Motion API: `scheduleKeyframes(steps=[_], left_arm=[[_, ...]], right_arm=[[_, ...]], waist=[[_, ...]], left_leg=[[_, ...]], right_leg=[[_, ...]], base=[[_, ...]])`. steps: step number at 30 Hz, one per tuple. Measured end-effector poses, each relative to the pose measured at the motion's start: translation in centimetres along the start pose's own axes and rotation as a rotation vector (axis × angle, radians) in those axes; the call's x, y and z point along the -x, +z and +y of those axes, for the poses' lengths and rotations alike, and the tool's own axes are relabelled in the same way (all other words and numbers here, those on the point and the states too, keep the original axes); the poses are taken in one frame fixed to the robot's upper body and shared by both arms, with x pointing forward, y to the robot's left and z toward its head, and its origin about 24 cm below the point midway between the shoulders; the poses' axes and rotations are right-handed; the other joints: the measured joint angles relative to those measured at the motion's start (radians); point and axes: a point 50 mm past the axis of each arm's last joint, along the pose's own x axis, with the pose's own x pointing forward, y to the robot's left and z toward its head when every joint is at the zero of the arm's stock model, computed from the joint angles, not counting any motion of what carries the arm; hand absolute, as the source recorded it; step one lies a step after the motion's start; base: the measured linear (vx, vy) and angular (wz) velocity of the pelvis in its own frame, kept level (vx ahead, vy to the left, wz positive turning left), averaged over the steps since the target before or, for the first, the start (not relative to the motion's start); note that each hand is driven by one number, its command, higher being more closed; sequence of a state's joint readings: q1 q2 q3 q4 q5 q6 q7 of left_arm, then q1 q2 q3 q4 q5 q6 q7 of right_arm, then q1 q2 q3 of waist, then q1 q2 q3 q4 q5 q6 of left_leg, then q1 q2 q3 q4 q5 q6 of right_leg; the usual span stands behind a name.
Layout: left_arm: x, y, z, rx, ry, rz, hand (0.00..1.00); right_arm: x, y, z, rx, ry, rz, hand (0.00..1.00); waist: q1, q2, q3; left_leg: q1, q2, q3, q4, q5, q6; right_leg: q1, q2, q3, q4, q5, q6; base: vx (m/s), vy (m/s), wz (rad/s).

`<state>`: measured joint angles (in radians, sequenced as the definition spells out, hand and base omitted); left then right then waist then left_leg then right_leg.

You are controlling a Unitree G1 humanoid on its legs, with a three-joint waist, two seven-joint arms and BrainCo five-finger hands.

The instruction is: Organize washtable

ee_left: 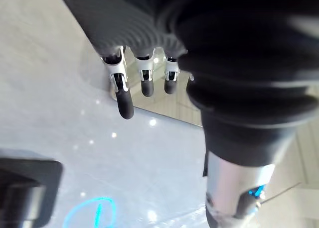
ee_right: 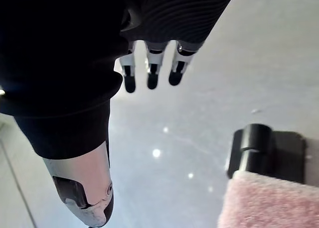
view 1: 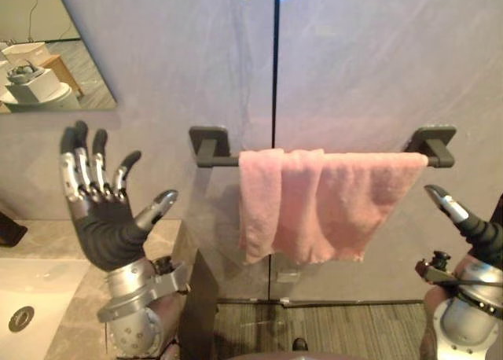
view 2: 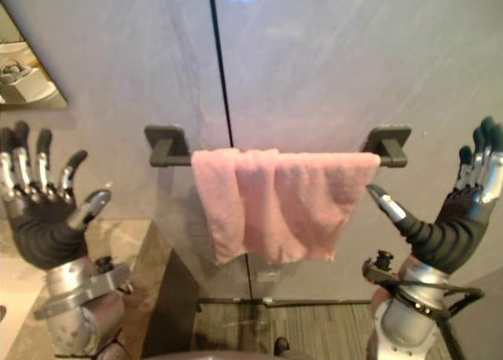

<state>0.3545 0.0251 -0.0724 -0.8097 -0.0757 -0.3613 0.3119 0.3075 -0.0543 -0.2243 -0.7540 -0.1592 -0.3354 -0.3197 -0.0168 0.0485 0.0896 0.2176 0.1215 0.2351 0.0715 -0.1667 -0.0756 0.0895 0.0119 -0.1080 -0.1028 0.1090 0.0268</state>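
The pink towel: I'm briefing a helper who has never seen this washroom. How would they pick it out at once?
Look at the grey wall, split by a dark vertical seam. A dark bar runs across it, and the pink towel is draped over that bar. It is the only soft, pink thing there.

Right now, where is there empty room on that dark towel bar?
A short bare stretch of the dark metal bar lies between its left wall mount and the pink towel. From there to the right mount the towel covers it. The left hand and right hand hover either side.
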Motion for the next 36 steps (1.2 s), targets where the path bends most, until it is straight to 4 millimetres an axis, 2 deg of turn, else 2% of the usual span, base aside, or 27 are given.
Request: scheduleKeyframes(steps=[2,4,11,15,20,28,36], left_arm=[[-0.4,0.8,-0.3,0.057,-0.016,-0.044,0.00],[-0.5,1.2,-0.6,0.151,-0.042,-0.057,0.00],[-1.3,1.3,-4.0,0.540,-0.276,-0.039,0.00],[-0.7,0.0,-7.0,0.824,-0.460,0.089,0.00],[0.9,-1.9,-10.5,1.058,-0.664,0.306,0.00],[4.4,-4.1,-12.6,1.103,-0.828,0.553,0.00],[6.4,-7.4,-12.7,0.982,-0.846,0.717,0.00]], right_arm=[[-0.3,0.7,0.4,-0.029,0.037,-0.046,0.00],[-0.6,1.1,1.0,-0.105,0.087,-0.080,0.00],[-0.3,2.0,3.9,-0.508,0.311,-0.068,0.00],[0.6,2.2,5.7,-0.682,0.511,-0.019,0.00],[2.4,1.3,7.6,-0.723,0.785,0.092,0.00],[6.6,-2.3,9.0,-0.676,1.081,0.374,0.00],[9.8,-6.2,9.1,-0.509,1.128,0.571,0.00]], waist=[[-0.002,0.001,-0.001],[-0.018,0.002,-0.008],[-0.025,0.013,-0.017],[-0.024,0.016,-0.020],[-0.028,0.012,-0.022],[-0.029,0.006,-0.017],[-0.031,0.009,-0.012]], left_leg=[[0.004,0.000,-0.006,0.001,0.000,0.000],[0.005,0.000,-0.013,0.001,0.000,0.000],[0.005,0.000,-0.014,0.003,0.000,0.000],[0.005,-0.001,-0.014,0.007,0.001,0.000],[0.007,-0.001,-0.011,0.008,0.001,0.001],[0.011,-0.002,-0.007,0.008,0.001,0.001],[0.002,-0.001,-0.002,0.006,0.000,0.001]], right_leg=[[0.006,0.000,-0.003,0.000,0.002,0.000],[0.011,-0.001,-0.006,0.000,0.001,0.000],[0.012,-0.001,-0.009,0.000,0.005,-0.001],[0.012,-0.001,-0.009,0.000,0.009,0.002],[0.013,-0.001,-0.005,0.000,0.011,0.003],[0.013,0.000,0.001,0.000,0.015,0.002],[0.004,0.000,0.004,-0.001,0.012,0.001]], base=[[-0.02,0.005,0.07],[-0.01,0.005,0.07],[0.00,0.000,0.00],[0.00,0.000,0.00],[0.00,0.005,-0.02],[0.00,0.003,-0.01],[0.00,0.000,-0.01]])
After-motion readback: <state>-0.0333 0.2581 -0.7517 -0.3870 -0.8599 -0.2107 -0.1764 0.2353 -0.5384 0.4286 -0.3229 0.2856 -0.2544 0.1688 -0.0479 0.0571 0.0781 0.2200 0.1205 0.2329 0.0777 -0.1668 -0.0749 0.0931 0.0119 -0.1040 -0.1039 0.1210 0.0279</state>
